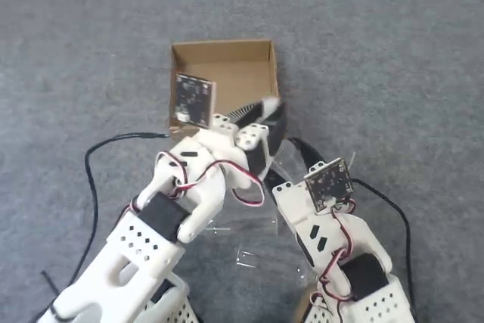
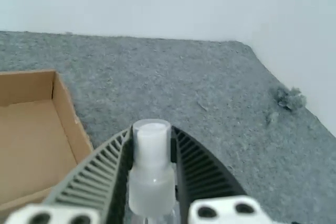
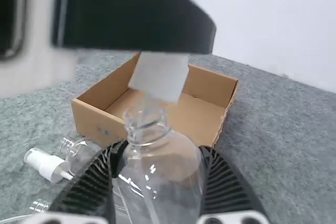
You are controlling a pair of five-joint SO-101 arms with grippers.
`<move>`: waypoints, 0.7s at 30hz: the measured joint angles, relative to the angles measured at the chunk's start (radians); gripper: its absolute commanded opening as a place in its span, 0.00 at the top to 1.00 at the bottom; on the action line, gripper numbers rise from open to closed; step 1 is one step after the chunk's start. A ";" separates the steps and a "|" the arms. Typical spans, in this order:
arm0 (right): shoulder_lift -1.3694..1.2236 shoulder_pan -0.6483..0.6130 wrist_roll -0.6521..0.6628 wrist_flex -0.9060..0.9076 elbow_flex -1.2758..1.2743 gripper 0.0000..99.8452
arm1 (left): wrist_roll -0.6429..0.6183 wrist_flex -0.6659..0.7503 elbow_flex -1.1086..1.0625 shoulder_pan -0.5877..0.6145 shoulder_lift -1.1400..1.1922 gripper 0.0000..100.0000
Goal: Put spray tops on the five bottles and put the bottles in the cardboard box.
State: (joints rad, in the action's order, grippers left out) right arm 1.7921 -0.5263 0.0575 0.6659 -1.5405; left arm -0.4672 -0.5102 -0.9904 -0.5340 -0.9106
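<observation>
My left pincer (image 2: 152, 136) is clamped on a white spray top (image 2: 152, 182), which stands upright across my fingers with its tube pointing down. My right pincer (image 3: 157, 153) grips a clear bottle (image 3: 157, 177) standing upright, its open neck pointing up just under that top. In the high view they meet mid-frame, just below the cardboard box (image 1: 227, 73) at upper centre.
</observation>
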 measured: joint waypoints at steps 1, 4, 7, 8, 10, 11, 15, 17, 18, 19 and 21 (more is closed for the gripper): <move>0.000 0.002 0.000 0.000 0.000 0.99 | 0.017 0.000 -0.003 -0.009 0.000 0.99; 0.000 0.003 0.000 0.000 0.000 0.99 | 0.081 0.002 -0.003 -0.026 0.000 0.98; 0.000 0.003 0.000 0.000 0.000 0.99 | 0.135 0.002 -0.003 -0.035 -0.002 0.98; 0.000 0.003 0.000 0.000 0.000 0.99 | 0.144 0.002 -0.003 -0.035 -0.003 0.98; 0.000 0.005 -0.002 0.000 0.000 0.99 | 0.152 -0.005 -0.003 -0.035 -0.008 0.98; 0.000 0.005 -0.009 0.000 0.000 0.99 | 0.155 -0.006 -0.003 -0.037 -0.008 0.98; 0.000 0.021 -0.040 -0.008 0.000 0.99 | 0.157 -0.012 -0.003 -0.037 -0.008 0.90; 0.000 0.037 -0.061 -0.029 0.000 0.99 | 0.157 -0.012 -0.002 -0.038 -0.008 0.85; 0.000 0.044 -0.074 -0.035 0.000 0.99 | 0.157 -0.012 -0.002 -0.038 -0.011 0.82; 0.000 0.054 -0.081 -0.041 0.000 0.99 | 0.157 -0.021 -0.002 -0.038 -0.014 0.81; -0.002 0.063 -0.091 -0.044 0.000 0.99 | 0.157 -0.052 -0.002 -0.035 -0.012 0.81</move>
State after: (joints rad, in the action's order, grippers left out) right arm 1.7906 -0.4634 -0.0330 0.6214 -1.5405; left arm -0.3107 -0.5623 -0.9920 -0.5692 -0.9229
